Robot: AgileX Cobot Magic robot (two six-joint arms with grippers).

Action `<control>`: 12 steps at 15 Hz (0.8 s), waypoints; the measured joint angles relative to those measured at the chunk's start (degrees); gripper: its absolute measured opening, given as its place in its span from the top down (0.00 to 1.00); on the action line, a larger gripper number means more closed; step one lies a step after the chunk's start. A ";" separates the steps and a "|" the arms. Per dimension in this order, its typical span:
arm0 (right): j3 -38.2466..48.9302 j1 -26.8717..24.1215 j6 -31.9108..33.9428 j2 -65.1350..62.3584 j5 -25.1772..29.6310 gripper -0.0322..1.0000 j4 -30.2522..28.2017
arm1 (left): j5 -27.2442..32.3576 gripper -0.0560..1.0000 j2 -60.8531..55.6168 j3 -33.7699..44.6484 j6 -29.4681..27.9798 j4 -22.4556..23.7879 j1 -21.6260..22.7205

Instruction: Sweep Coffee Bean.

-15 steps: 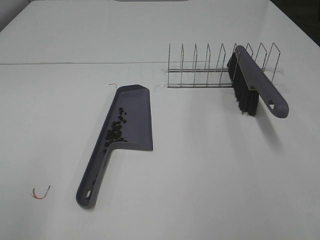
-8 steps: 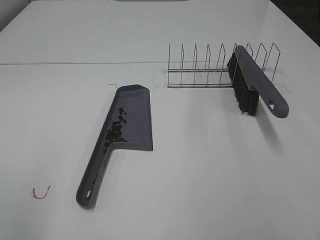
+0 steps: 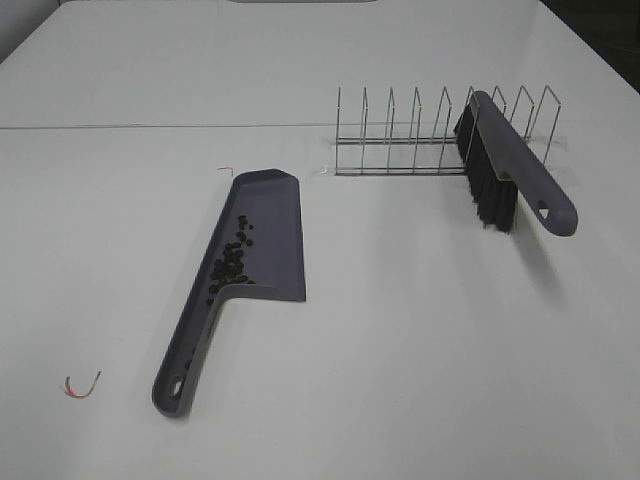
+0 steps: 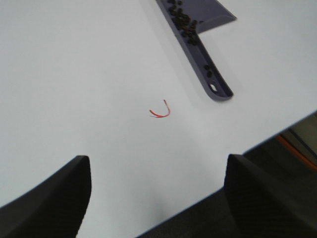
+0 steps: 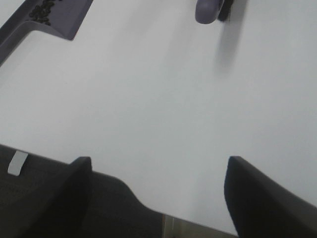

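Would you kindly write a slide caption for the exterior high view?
Dark coffee beans gathered in the purple plastic dustpan; purple-handled black-bristled brush leans on the wire rack.

table [image 3: 400,360]: white, matte
dustpan [image 3: 250,260]: purple, left of centre, handle toward near edge
wire rack [image 3: 440,140]: toward far right
brush [image 3: 510,170]: leaning on rack
red string [image 3: 82,388]: near-left corner

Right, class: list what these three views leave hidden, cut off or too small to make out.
1. Exact count of the beans: too small and bunched in the dustpan, high view.
2. Dustpan mouth: cut off by the frame edge, left wrist view.
3. Brush: only the handle tip shows, right wrist view.
4. Both grippers: outside the high view; the wrist views show only blurred fingers.
5. String: too thin to see its make.
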 joint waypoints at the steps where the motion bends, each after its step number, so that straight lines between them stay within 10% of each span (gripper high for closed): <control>1: 0.00 -1.32 0.00 -1.66 0.00 0.28 0.11 | 0.00 0.27 -1.83 0.00 0.00 0.00 3.72; 5: 0.00 -4.53 0.00 -9.45 0.00 0.28 0.69 | 0.00 0.27 -8.14 0.00 0.00 0.00 15.93; 12: 0.00 -5.56 0.00 -13.46 0.00 0.28 2.81 | 0.00 0.27 -13.24 0.06 0.11 0.52 15.13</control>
